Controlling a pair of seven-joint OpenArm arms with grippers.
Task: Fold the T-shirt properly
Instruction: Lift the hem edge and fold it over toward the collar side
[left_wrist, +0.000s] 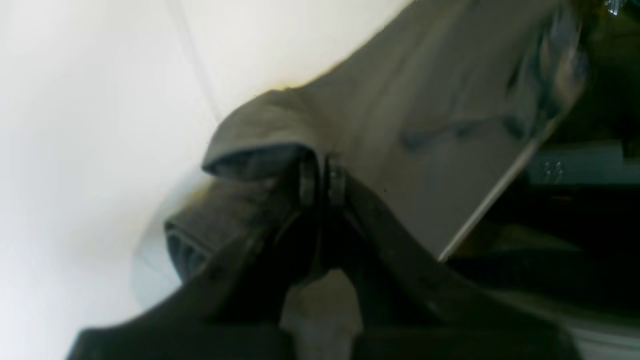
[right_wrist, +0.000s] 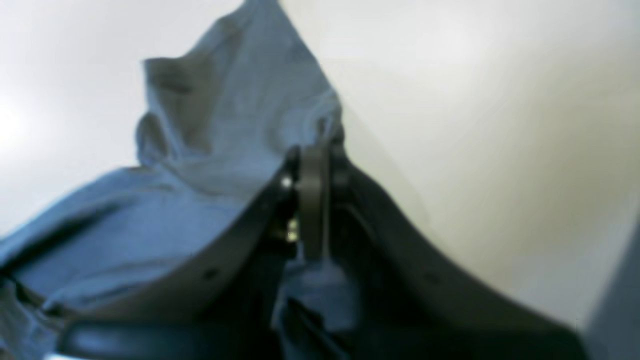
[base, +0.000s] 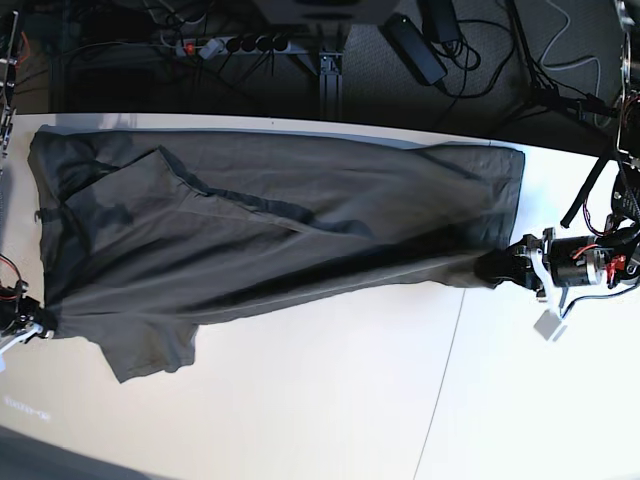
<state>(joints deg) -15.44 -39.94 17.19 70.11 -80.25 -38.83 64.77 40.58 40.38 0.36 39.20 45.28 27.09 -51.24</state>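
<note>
The dark grey-olive T-shirt (base: 280, 230) is stretched lengthwise across the white table (base: 330, 400), its near edge pulled taut between both arms. My left gripper (base: 490, 266) at the right is shut on the shirt's near hem corner; in the left wrist view the fingertips (left_wrist: 322, 180) pinch a folded edge of the T-shirt (left_wrist: 400, 115). My right gripper (base: 42, 326) at the far left is shut on the shoulder and sleeve end; in the right wrist view the gripper (right_wrist: 315, 165) clamps the T-shirt (right_wrist: 220, 140), which looks bluish and blurred there. A sleeve (base: 150, 350) hangs toward the near side.
Cables, a power strip (base: 235, 44) and black adapters lie on the dark floor beyond the table's far edge. A seam (base: 440, 390) runs across the tabletop at the right. The shirt's far edge lies along the table's far edge.
</note>
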